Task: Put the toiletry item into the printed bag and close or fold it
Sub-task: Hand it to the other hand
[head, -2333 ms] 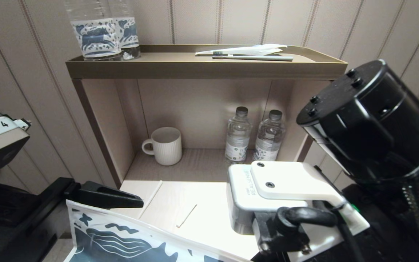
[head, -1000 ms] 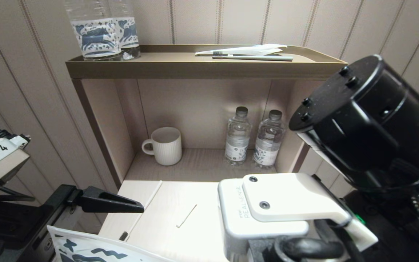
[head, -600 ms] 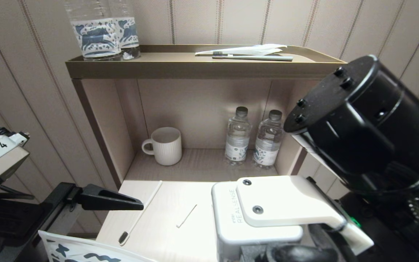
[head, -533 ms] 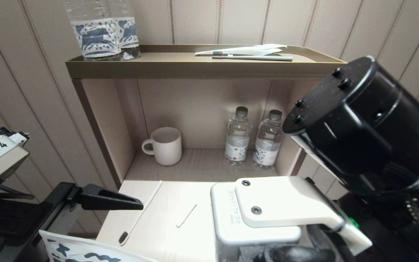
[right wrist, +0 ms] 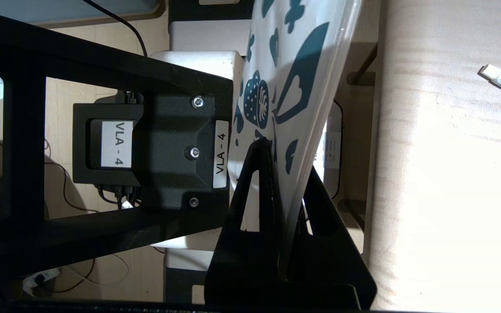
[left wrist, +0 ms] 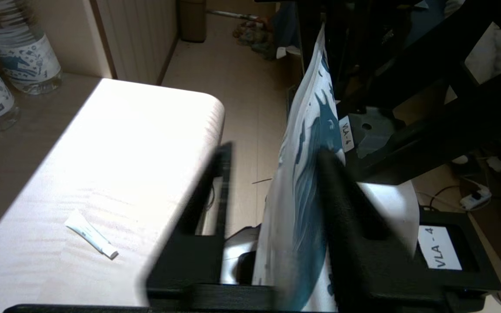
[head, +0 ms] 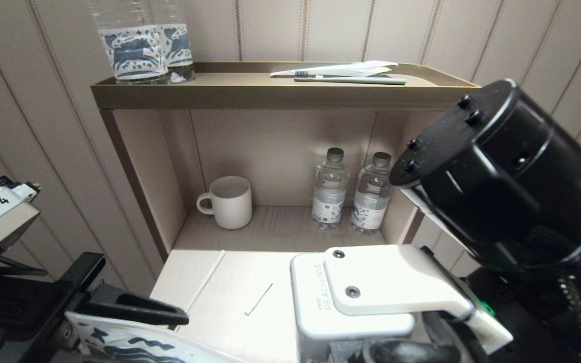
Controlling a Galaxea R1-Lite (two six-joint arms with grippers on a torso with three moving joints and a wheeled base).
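Left gripper (left wrist: 272,204): off the table's (head: 230,282) front left corner, fingers partly open and closing, the printed bag (left wrist: 307,174) standing between them against one finger.
Printed bag: held edge-up off the table's front edge, not resting on it.
Right gripper (right wrist: 287,204): off the table's front edge, fingers pinched tight on the bag's other end.
Small tube (left wrist: 91,233): lying flat on the table, apart from the bag.
Toothbrush (head: 205,280): white, on the table's left part, its head hidden behind the left gripper.

Striped beige wall (head: 321,30) behind a brown shelf unit (head: 280,96).
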